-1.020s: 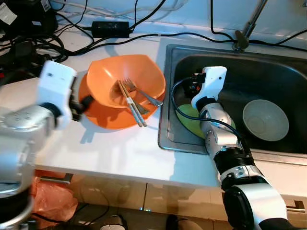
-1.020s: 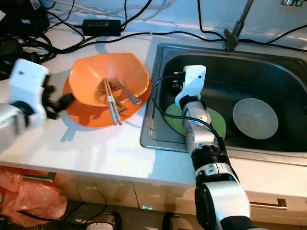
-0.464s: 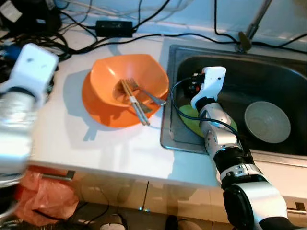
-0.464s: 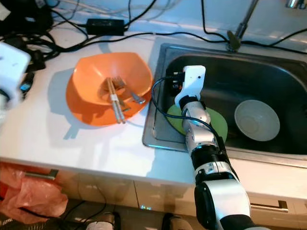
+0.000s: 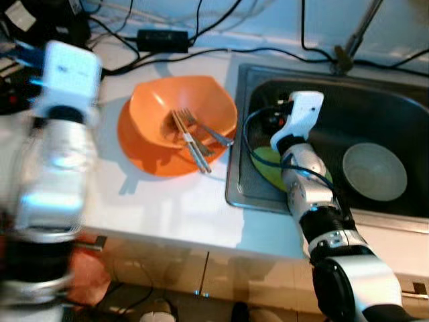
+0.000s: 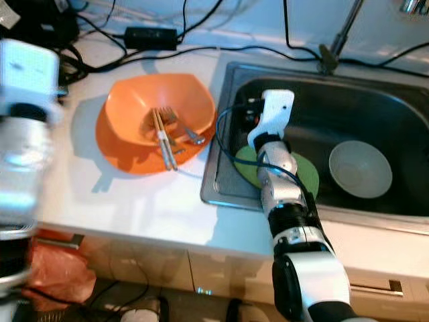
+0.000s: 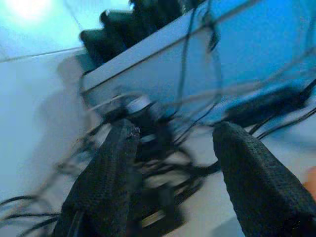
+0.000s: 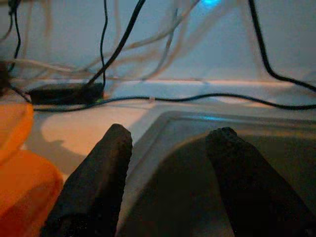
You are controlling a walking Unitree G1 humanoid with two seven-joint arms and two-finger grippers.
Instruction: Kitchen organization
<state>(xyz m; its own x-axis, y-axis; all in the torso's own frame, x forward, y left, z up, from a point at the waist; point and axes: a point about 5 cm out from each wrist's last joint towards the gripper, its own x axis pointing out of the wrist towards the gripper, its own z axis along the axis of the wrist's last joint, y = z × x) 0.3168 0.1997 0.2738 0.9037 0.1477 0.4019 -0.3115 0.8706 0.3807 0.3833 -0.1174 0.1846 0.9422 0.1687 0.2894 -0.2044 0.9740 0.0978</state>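
Note:
An orange bowl point(image 5: 161, 107) sits on an orange plate point(image 5: 137, 151) on the white counter, with a fork point(image 5: 204, 129) and chopsticks point(image 5: 191, 142) inside it. To its right, a steel sink point(image 5: 234, 194) holds a green plate point(image 5: 265, 161) and a pale bowl point(image 5: 374, 171). My right arm point(image 5: 305, 114) reaches over the sink's left part, partly covering the green plate; its gripper point(image 8: 171, 133) is open and empty, facing the sink's back rim. My left arm point(image 5: 60, 134) is raised and blurred at the counter's left; its gripper point(image 7: 175, 131) is open, pointing at tangled cables.
A black power adapter point(image 5: 161, 37) and many cables lie along the back of the counter. The faucet point(image 5: 342, 57) stands behind the sink. A dark pile of gear fills the back left corner point(image 5: 40, 20). An orange bag point(image 6: 50, 268) hangs below the counter's front edge.
My left arm has lifted away from beside the orange plate and swung up at the left, blurred. The right arm has barely moved. The dishes stay put.

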